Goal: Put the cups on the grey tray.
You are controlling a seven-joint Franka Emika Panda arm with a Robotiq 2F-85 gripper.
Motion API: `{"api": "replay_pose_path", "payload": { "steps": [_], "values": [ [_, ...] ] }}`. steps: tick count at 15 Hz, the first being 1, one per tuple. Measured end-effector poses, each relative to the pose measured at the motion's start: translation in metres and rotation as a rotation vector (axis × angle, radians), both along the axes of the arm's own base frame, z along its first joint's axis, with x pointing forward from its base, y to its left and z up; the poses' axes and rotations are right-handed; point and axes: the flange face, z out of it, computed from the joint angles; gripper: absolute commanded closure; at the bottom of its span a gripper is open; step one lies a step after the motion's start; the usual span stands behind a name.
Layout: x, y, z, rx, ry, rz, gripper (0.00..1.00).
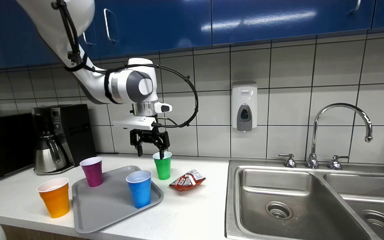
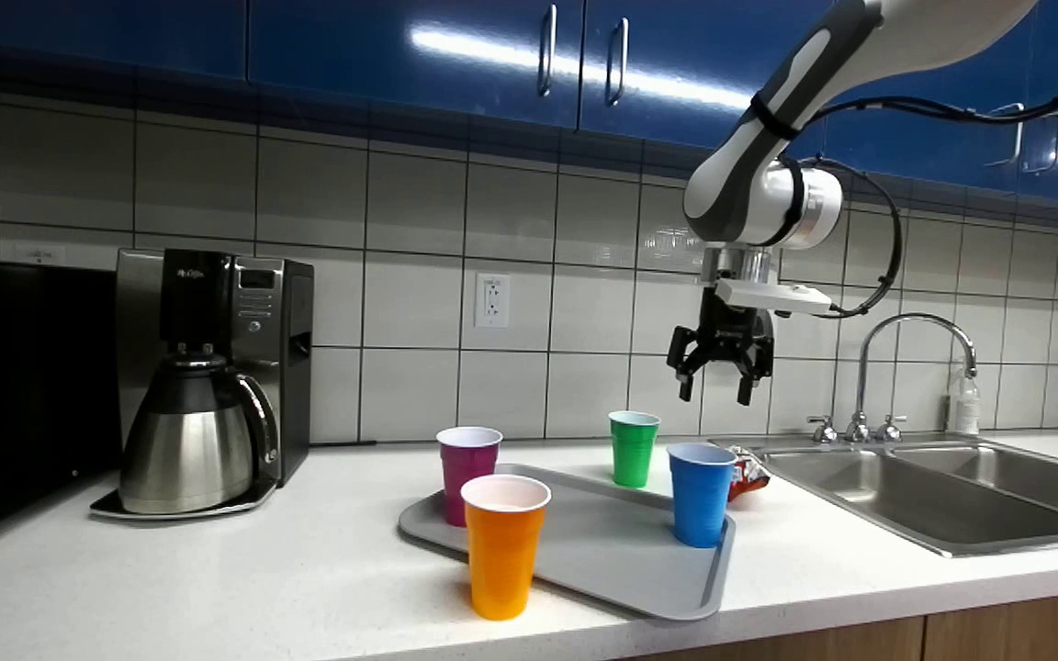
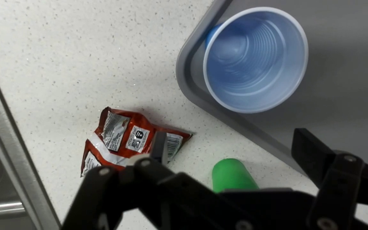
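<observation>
Orange cup (image 2: 503, 560) stands nearest, on the surface (image 2: 263, 578) beside the grey tray (image 2: 602, 542), well below the pincer (image 2: 714, 393), which is spread wide and grips nothing. Below it too, the purple cup (image 2: 469, 462) and blue cup (image 2: 702, 503) stand on the tray, the green cup (image 2: 632, 454) just off it. Alignment there is hard to judge: coming down off-centre could topple it or catch the red packet (image 1: 187, 180).

Bare room is found on the middle of the grey tray (image 1: 112, 195), between the purple cup (image 1: 93, 173) and the blue cup (image 1: 139, 190), and can be entered from above. A low approach is hindered on one side by the orange cup (image 1: 56, 200), on the opposite side by the green cup (image 1: 163, 168), and partly, from the sink (image 1: 231, 200), by the red packet (image 1: 187, 181).
</observation>
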Motion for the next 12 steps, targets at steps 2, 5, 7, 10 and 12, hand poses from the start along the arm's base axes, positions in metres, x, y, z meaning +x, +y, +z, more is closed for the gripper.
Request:
{"api": "replay_pose_path", "payload": {
  "steps": [2, 5, 7, 10, 12],
  "values": [
    [0.0001, 0.0, -0.0003, 0.0, 0.001, 0.0, 0.0],
    [0.0002, 0.0, -0.0006, 0.0, 0.001, 0.0, 0.0],
    [0.0002, 0.0, -0.0006, 0.0, 0.001, 0.0, 0.0],
    [0.0003, 0.0, -0.0014, 0.0, 0.003, 0.0, 0.0],
    [0.0006, 0.0001, -0.007, -0.001, 0.012, 0.001, 0.0]
  ]
}}
